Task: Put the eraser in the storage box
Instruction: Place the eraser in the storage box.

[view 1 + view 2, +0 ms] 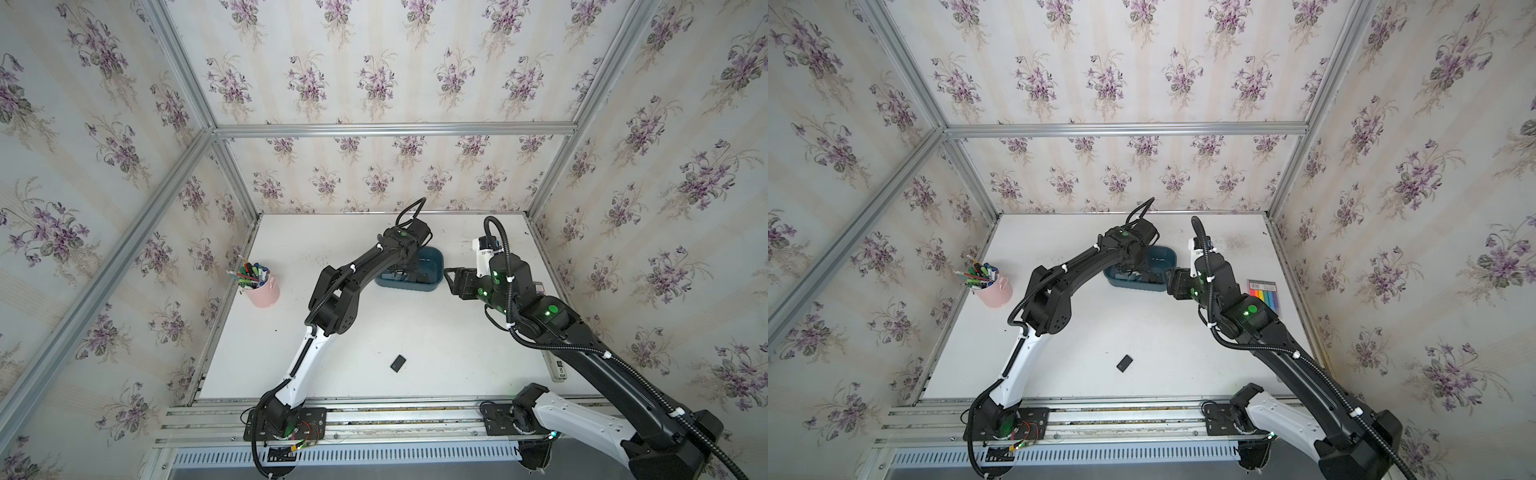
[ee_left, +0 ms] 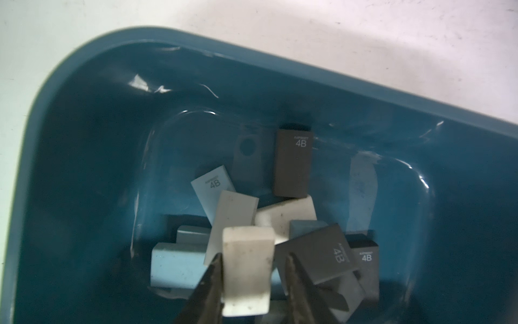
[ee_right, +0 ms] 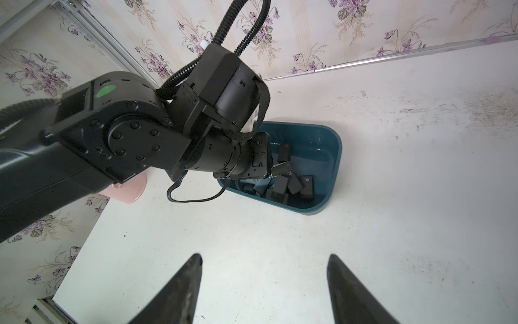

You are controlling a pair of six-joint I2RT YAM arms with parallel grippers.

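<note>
The left gripper (image 2: 253, 255) is closest to the lens in its wrist view. Its jaws are partly apart around a white eraser (image 2: 246, 280), upright above the heap in the storage box (image 2: 336, 81). One finger touches the eraser and a sliver of gap shows at the other, so I cannot tell whether it is gripped. The box floor beyond the heap is bare up to the rounded wall.

Four erasers read "4B": two dark, one grey, one pale blue. The pile overlaps too much for a full count.

The right gripper (image 3: 263, 261) is spread wide and empty over bare table (image 1: 436, 353), just at the box's 3 o'clock.

In both top views one black eraser (image 1: 398, 363) lies alone towards 6 o'clock with open surface all round. One pink pen cup (image 1: 262, 291) stands at 9 o'clock. One pack of coloured strips (image 1: 1264, 293) lies at 3 o'clock, its label too small to read.
</note>
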